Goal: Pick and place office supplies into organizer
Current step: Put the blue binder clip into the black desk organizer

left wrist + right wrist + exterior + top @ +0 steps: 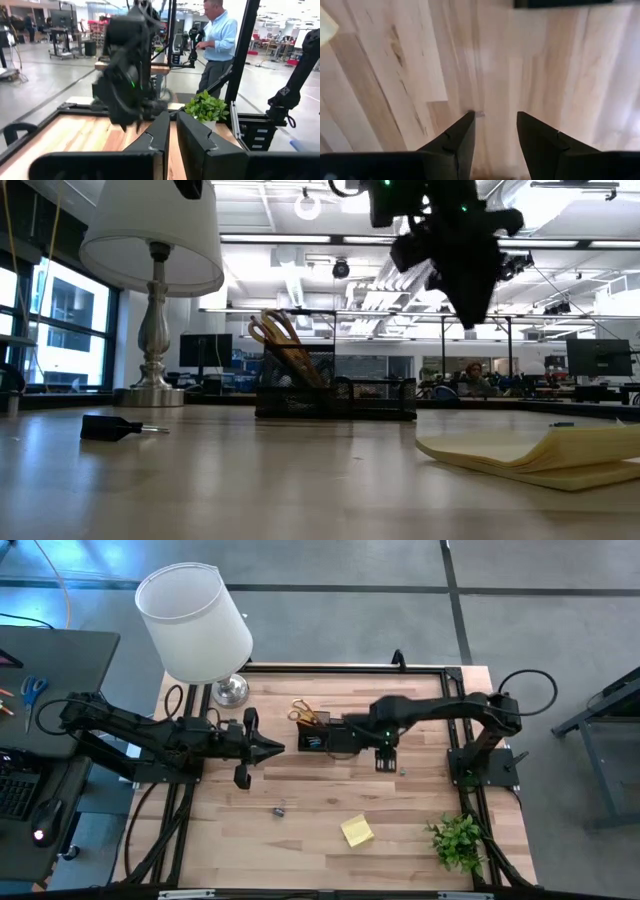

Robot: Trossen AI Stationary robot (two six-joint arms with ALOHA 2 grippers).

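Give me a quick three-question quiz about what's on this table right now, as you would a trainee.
1. True or false: the yellow scissors already stand in the black organizer.
2. Which lies nearer the plant: the sticky pad or the binder clip?
3. The right gripper is: A) shut on a pen, B) open and empty above bare table, C) out of sight.

Key: 1 true; 2 the sticky pad; 3 B.
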